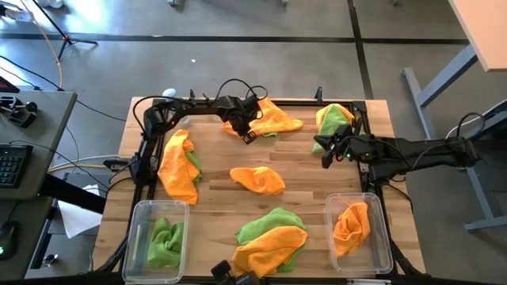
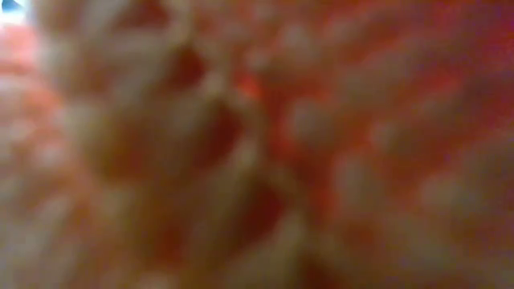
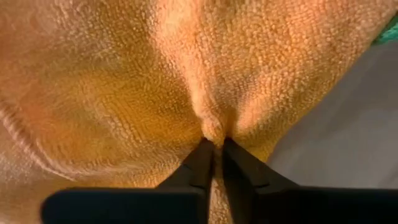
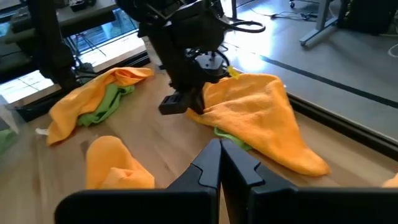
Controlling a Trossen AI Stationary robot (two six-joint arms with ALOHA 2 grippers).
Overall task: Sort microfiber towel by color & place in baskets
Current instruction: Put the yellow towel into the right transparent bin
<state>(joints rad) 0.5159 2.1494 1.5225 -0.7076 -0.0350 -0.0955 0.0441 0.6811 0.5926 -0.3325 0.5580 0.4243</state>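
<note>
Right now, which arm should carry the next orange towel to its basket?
Left. The left tool is already shut on the orange towel at the table's far edge. The right tool is shut, holding nothing, beside the green-and-orange pile. The orange basket sits on the right side, though.

Light wood plank tabletop (image 1: pixel 214 194) fills frame centre. Directly on it: clear basket (image 1: pixel 139 237) at lower left, holding green towel (image 1: pixel 165 240); second clear basket (image 1: pixel 383 237) at lower right, holding orange towel (image 1: pixel 352 226); loose orange towel (image 1: pixel 257 179) at centre; green-and-orange heap (image 1: pixel 271 237) at lower centre; orange-and-green pile (image 1: pixel 180 165) at left.
</note>
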